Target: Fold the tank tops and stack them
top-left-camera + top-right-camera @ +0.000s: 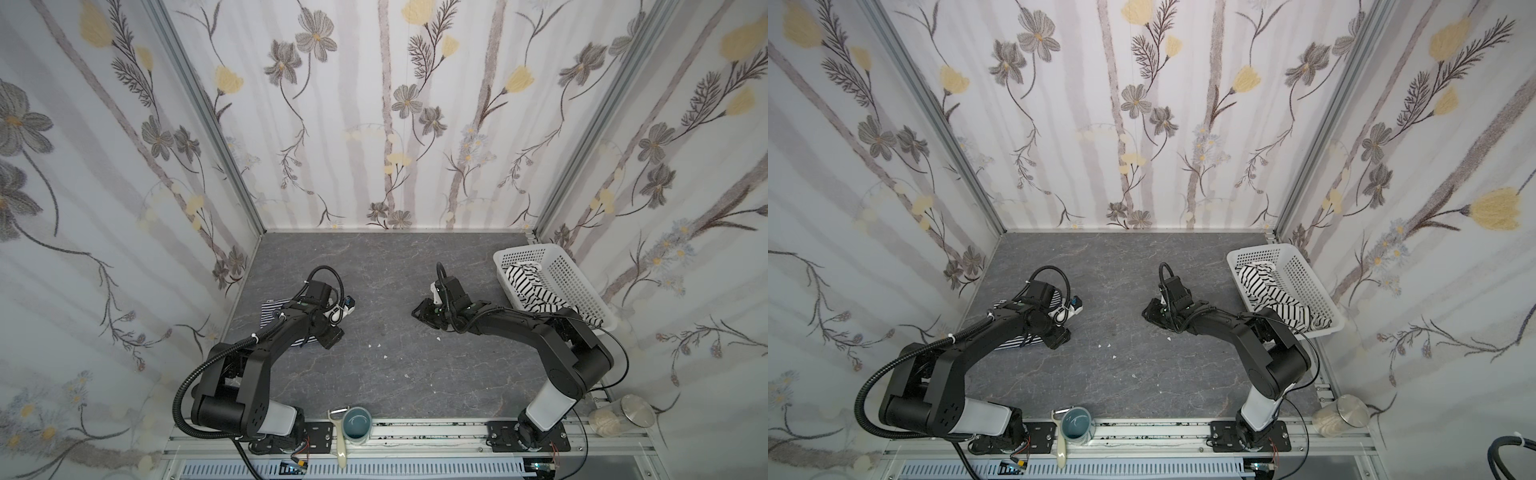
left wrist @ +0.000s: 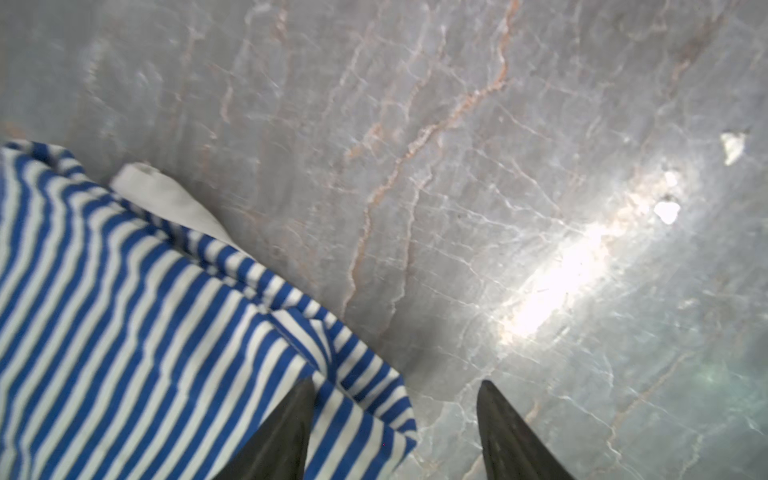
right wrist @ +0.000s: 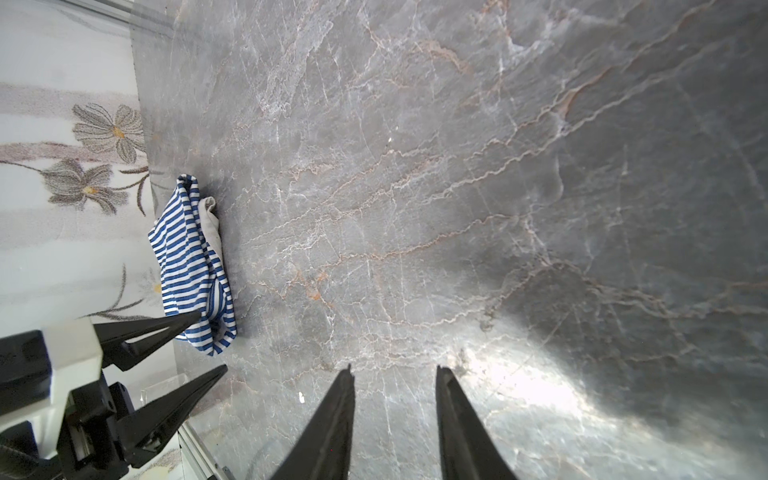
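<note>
Mostly, left arm (image 1: 282, 334) covers navy-striped top (image 1: 269, 315).

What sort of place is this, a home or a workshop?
Probably a robot test booth dressed like a home: floral wallpaper panels, a left arm and right arm bolted to an aluminium rail, and a white perforated basket holding a black-striped tank top.

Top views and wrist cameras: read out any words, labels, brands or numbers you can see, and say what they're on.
None can be read. The white basket, blue-striped tank top, black-striped tank top, blue cup and glass jar show no lettering; the small circuit board by the left arm's base is too small to tell.
</note>
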You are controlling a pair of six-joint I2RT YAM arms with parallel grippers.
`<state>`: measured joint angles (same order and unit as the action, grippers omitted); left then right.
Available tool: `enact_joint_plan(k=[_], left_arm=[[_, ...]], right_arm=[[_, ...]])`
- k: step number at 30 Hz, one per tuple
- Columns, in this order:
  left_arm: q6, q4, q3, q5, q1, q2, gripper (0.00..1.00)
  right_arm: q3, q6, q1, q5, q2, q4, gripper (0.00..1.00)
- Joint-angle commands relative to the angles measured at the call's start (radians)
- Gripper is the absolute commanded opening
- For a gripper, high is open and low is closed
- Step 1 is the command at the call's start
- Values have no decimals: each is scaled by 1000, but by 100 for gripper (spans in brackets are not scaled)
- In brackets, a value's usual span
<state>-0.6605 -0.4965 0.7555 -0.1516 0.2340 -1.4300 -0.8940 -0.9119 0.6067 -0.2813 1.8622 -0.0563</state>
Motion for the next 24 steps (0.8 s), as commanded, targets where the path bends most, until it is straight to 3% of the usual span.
enact_joint_plan(k=[1, 9, 24], left_arm=[[10, -16, -23, -44, 1, 5, 64], [-5, 12, -39, 66, -57, -47, 63], [-154, 15, 26, 114, -259, -117, 63]], right_arm=[[-9, -8, 1, 0, 6, -41, 35], [1, -10, 2, 2, 1, -43, 35], [7, -10, 1, 6, -2, -43, 35]])
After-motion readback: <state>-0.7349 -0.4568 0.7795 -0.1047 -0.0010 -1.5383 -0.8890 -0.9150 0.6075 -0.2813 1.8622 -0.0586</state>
